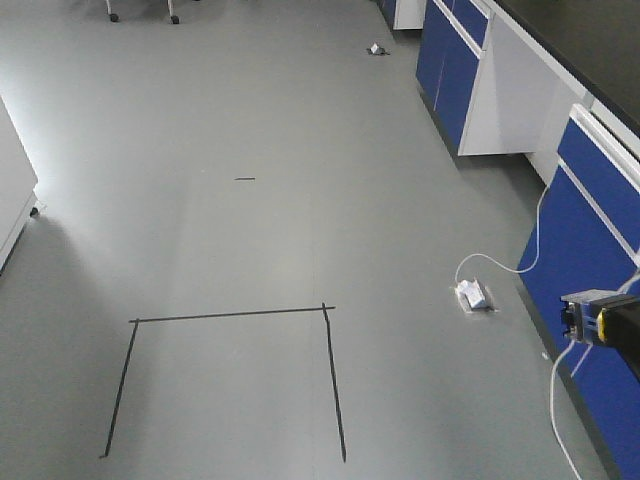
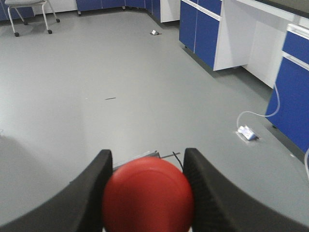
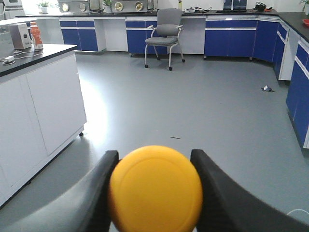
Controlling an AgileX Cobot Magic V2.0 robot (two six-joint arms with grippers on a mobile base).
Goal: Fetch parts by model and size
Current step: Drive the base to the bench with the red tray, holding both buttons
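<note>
The red-capped push-button switch (image 2: 147, 198) fills the bottom of the left wrist view. My left gripper (image 2: 147, 157) is shut on it, a black finger on each side of the cap. Its base is mostly hidden behind the cap. In the right wrist view my right gripper (image 3: 154, 157) is shut on the yellow-capped switch (image 3: 155, 191) in the same way. The front view shows that switch's dark base with a yellow edge (image 1: 590, 314) at the right border, above the floor, held by the black right gripper (image 1: 622, 330). The left gripper is out of the front view.
A black tape square (image 1: 230, 380) marks the grey floor. Blue cabinets (image 1: 455, 70) line the right side. A power strip on a white cable (image 1: 473, 294) lies near them. A white counter (image 3: 43, 101) stands at left and a grey chair (image 3: 166, 34) at the back.
</note>
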